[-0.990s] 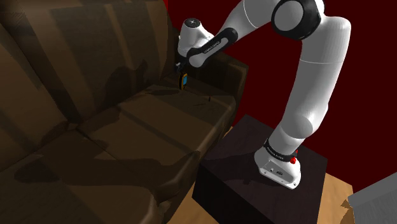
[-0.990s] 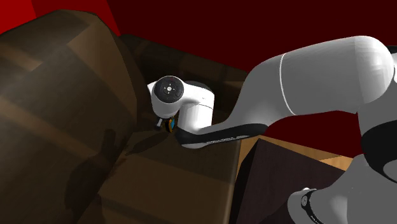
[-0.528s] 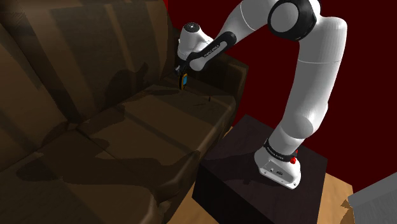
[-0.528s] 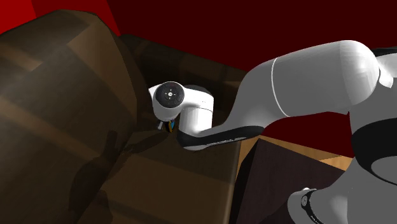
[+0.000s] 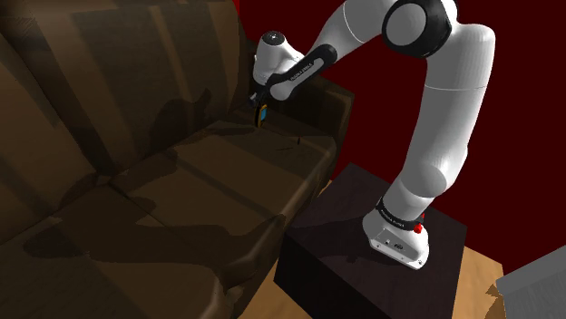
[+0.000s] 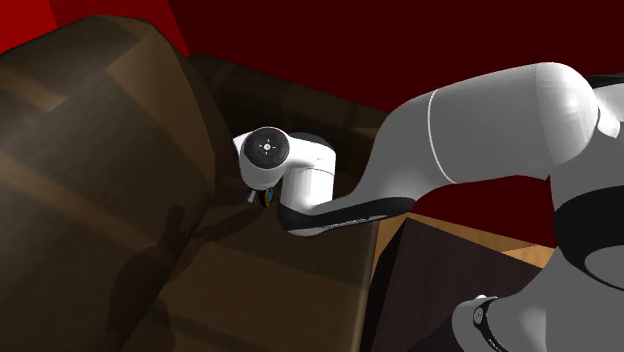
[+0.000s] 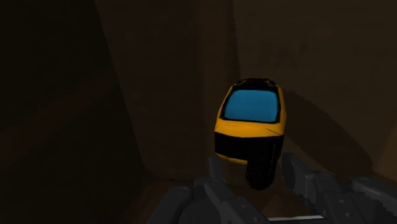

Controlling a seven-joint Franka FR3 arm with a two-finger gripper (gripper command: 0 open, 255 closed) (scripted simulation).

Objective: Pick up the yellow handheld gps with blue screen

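The black two-finger gripper (image 7: 253, 169) stands open around the dark base of the yellow blue-screened handheld gps (image 7: 249, 124), at the seat corner of the brown sofa (image 5: 154, 204).

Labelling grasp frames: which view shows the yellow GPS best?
Wrist view: the GPS faces the camera, its blue screen and yellow body plain to see, between the gripper's open fingers. In the shoulder view it is a distant yellow-and-blue speck. In the second exterior view the arm hides all but a sliver.
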